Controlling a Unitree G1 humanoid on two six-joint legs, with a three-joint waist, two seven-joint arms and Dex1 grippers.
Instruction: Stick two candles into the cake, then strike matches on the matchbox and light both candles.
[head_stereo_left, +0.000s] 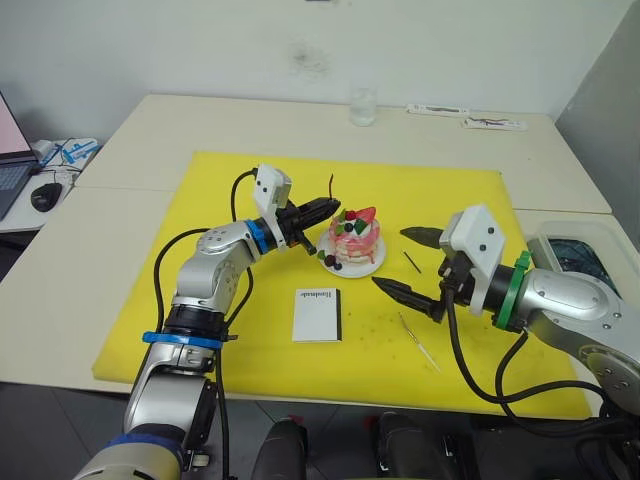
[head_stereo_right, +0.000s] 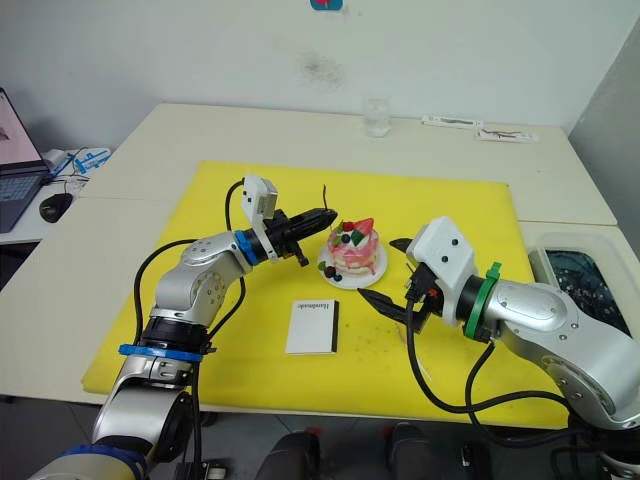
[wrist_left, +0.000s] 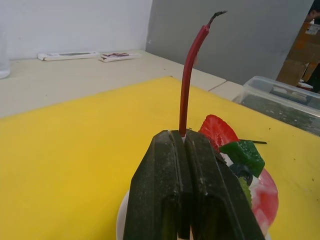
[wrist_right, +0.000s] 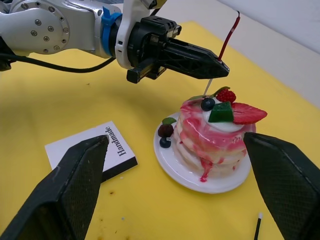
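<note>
The pink-and-white cake (head_stereo_left: 356, 240) sits on its white plate (head_stereo_left: 372, 267) in the middle of the yellow mat. My left gripper (head_stereo_left: 335, 207) is shut on a thin red candle (wrist_left: 187, 75) and holds it upright over the cake's left top edge. The candle's pale lower end (wrist_right: 207, 88) reaches down to the cake top. Just right of the plate, my right gripper (head_stereo_left: 390, 258) stands open with nothing in it. The white matchbox (head_stereo_left: 318, 314) lies in front of the cake. A second candle (head_stereo_left: 420, 342) lies on the mat below the right gripper. A short dark match (head_stereo_left: 411, 261) lies right of the plate.
A yellow mat (head_stereo_left: 250, 200) covers the table's middle. A glass (head_stereo_left: 363, 105) and flat packets (head_stereo_left: 465, 115) stand at the back. A clear bin (head_stereo_left: 580, 250) is at the right edge. A laptop and mouse (head_stereo_left: 45, 196) sit far left.
</note>
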